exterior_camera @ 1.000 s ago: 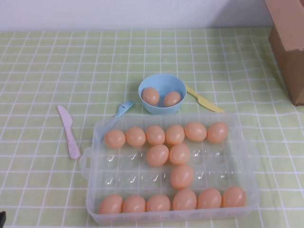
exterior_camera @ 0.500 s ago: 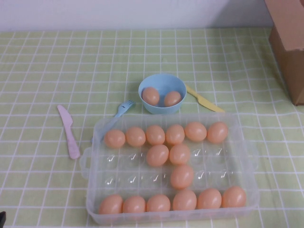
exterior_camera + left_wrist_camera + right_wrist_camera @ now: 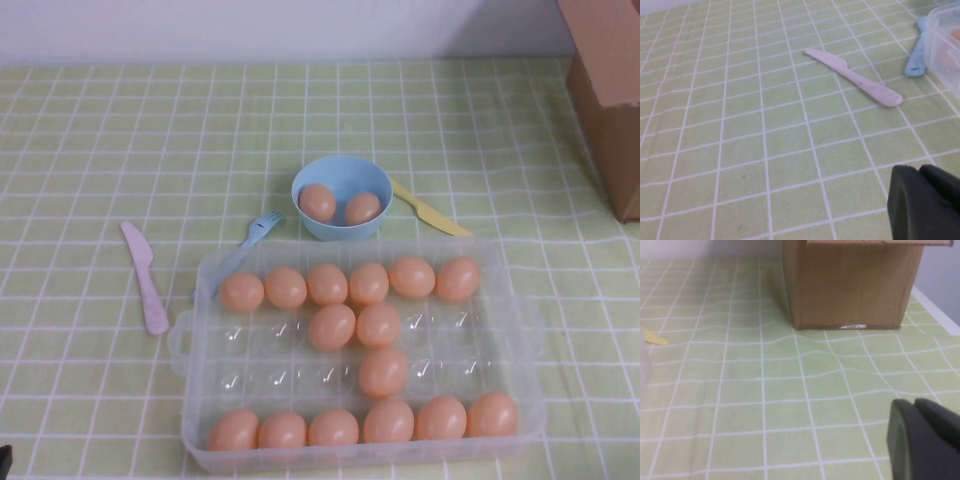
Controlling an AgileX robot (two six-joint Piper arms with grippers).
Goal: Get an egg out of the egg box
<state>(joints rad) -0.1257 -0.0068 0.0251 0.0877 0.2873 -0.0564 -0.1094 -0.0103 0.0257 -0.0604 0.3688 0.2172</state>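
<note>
Eggs fill the far and near rows of the egg box (image 3: 195,300), and three more sit in the middle rows; one egg (image 3: 383,372) lies near the middle. The box sits on the green counter (image 3: 90,150) near the robot's edge. A blue bowl (image 3: 342,172) with two eggs stands just behind it. A pink knife (image 3: 145,277) lies to its left, with open room around it. A brown box (image 3: 850,285) stands far right. The left gripper (image 3: 927,202) hangs low over the counter near the pink knife. The right gripper (image 3: 925,437) hangs low before the brown box. Both are closed. The high view shows only the tip of the left gripper.
</note>
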